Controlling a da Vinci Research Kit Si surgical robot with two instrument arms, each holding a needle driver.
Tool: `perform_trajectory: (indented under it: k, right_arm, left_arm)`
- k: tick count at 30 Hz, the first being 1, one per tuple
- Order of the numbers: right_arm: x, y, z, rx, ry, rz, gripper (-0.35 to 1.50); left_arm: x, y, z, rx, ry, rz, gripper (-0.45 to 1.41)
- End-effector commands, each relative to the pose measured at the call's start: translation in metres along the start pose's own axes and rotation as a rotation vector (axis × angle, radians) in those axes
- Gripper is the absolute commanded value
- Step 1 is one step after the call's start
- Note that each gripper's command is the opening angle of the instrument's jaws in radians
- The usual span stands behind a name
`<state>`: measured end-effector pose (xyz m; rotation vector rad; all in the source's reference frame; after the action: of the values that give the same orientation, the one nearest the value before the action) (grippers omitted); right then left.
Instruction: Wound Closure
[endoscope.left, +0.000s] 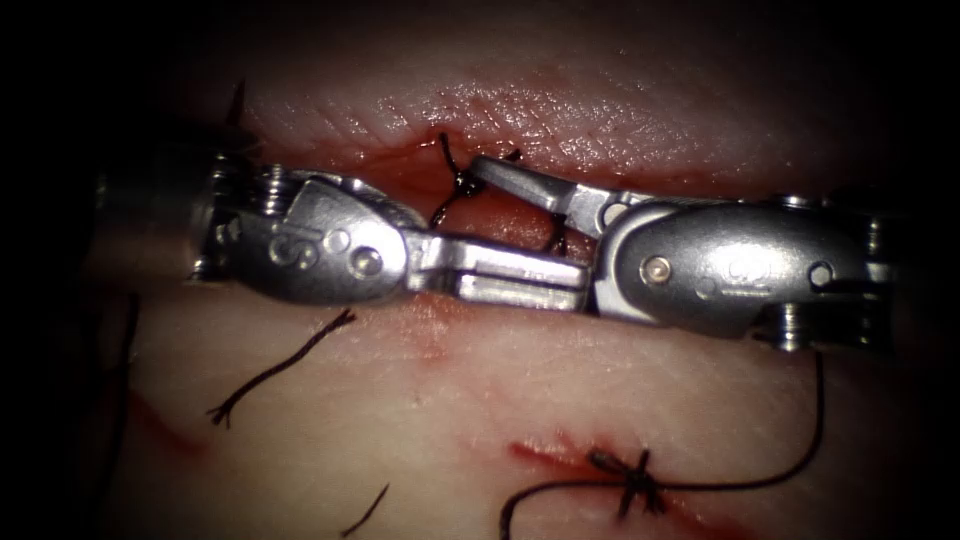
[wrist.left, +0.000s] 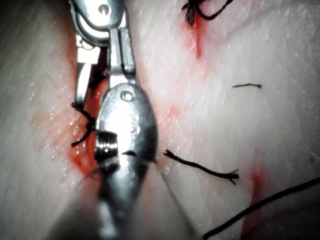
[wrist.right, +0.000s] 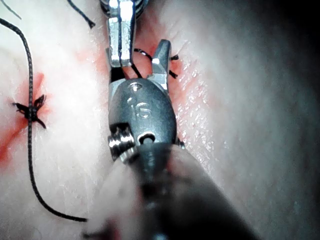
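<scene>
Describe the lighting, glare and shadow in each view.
Endoscope view: glare on the wet tissue and the left tool, with dark corners. Left wrist view: that tool's metal glares white. Right wrist view: the right tool is shaded, and the thread stands dark on lit tissue.

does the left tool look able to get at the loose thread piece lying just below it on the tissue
Probably yes. The cut thread piece lies bare on the tissue right beside the left tool, nothing covering it. The right tool sits on the far side, at the knot in the cut.

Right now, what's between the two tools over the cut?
Thread looping across the red, wet cut; the endoscope and right wrist views show it.
</scene>
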<state>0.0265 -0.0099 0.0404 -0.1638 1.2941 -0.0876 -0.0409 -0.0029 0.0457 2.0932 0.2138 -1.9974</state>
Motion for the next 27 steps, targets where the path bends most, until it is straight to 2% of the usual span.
perform_trajectory:
  k: [1, 11, 14, 15, 17, 26, 27]
  right_arm:
    - [-0.0002, 0.0003, 0.0014, -0.001, 0.003, -0.002, 1.13]
    - [-0.0003, 0.0004, 0.0019, 0.002, 0.004, -0.004, 1.09]
    - [-0.0005, 0.0004, 0.002, 0.007, 0.009, -0.006, 0.94]
    - [-0.0005, 0.0003, 0.002, 0.012, 0.015, -0.007, 0.62]
    - [-0.0006, 0.0, 0.0019, 0.037, 0.023, -0.026, -0.35]
    - [-0.001, 0.0001, 0.0017, 0.043, 0.004, -0.083, -0.35]
    - [-0.0009, 0.0002, 0.0015, 0.04, 0.0, -0.076, 0.15]
  left_arm:
    - [-0.0006, -0.0002, 0.0005, -0.001, 0.002, 0.0, -0.45]
    - [-0.0003, 0.0, 0.0007, -0.001, 0.001, -0.012, -0.45]
    - [-0.0002, 0.0, 0.0008, -0.001, 0.002, -0.012, -0.45]
    - [-0.0002, 0.0, 0.0009, -0.001, 0.002, -0.012, -0.45]
    - [-0.0002, 0.0, 0.0009, 0.0, 0.002, -0.011, -0.45]
    - [0.0005, 0.0004, 0.0012, -0.004, 0.005, -0.011, -0.45]
    - [0.0007, 0.0005, 0.0012, -0.005, 0.007, -0.011, -0.45]
